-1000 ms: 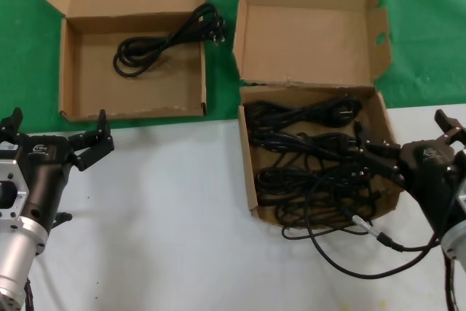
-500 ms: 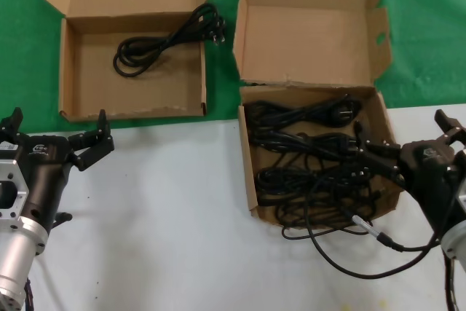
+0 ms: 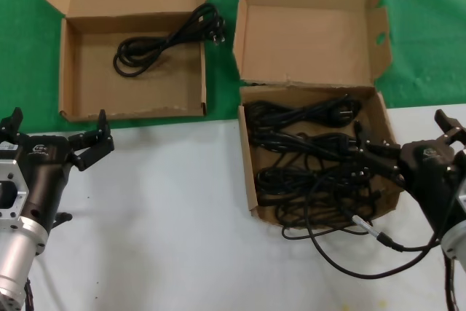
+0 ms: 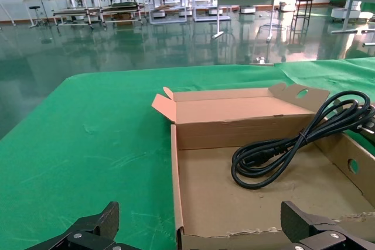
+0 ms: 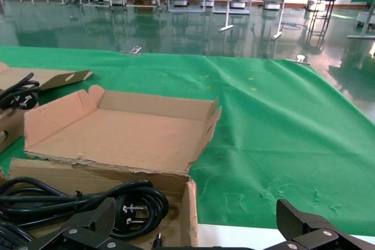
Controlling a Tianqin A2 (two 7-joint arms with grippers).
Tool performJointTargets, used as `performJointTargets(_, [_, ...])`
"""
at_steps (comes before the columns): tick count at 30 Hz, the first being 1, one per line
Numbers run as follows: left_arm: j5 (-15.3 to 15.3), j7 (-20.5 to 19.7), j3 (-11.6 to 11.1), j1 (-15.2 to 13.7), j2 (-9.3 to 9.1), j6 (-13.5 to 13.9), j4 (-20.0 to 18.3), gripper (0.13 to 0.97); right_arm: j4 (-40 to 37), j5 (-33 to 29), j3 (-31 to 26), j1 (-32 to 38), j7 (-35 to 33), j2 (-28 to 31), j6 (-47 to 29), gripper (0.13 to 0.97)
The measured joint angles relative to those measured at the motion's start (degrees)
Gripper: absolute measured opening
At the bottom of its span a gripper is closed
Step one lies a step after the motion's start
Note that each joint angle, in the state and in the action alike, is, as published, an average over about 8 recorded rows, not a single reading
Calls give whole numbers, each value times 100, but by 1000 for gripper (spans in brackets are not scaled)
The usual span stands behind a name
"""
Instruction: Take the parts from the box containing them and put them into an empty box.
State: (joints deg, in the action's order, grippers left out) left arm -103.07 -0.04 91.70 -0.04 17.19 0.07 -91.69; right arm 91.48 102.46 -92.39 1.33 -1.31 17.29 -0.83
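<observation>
Several black power cords (image 3: 306,147) lie tangled in the squarish, deeper cardboard box (image 3: 247,172), whose winged lid (image 3: 309,34) stands open. One of their plug ends shows in the right wrist view (image 5: 126,206). The wider, shallower box (image 3: 67,71) at the far left holds one looped cord (image 3: 164,38), which also shows in the left wrist view (image 4: 293,144). My right gripper (image 3: 404,135) is open and raised above the cord box's right wall. My left gripper (image 3: 58,116) is open and empty over the white table, just before the shallow box's near wall (image 4: 234,241).
A thinner black cable with a silver connector (image 3: 371,234) spills from the cord box's front onto the white table (image 3: 160,209). Green cloth (image 3: 429,27) covers the surface behind and beside the boxes. The two boxes stand side by side with a narrow gap.
</observation>
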Motion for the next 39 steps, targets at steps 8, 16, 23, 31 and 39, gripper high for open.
performJointTargets(8, [0,0,0,0,0,0,0,966,0,0,0,0,0,0,0,966])
performJointTargets(16, [0,0,0,0,0,0,0,966,0,0,0,0,0,0,0,966])
performJointTargets(23, [0,0,0,0,0,0,0,966,0,0,0,0,0,0,0,966])
performJointTargets(31, [0,0,0,0,0,0,0,966,0,0,0,0,0,0,0,966])
performJointTargets(39, [0,0,0,0,0,0,0,966,0,0,0,0,0,0,0,966])
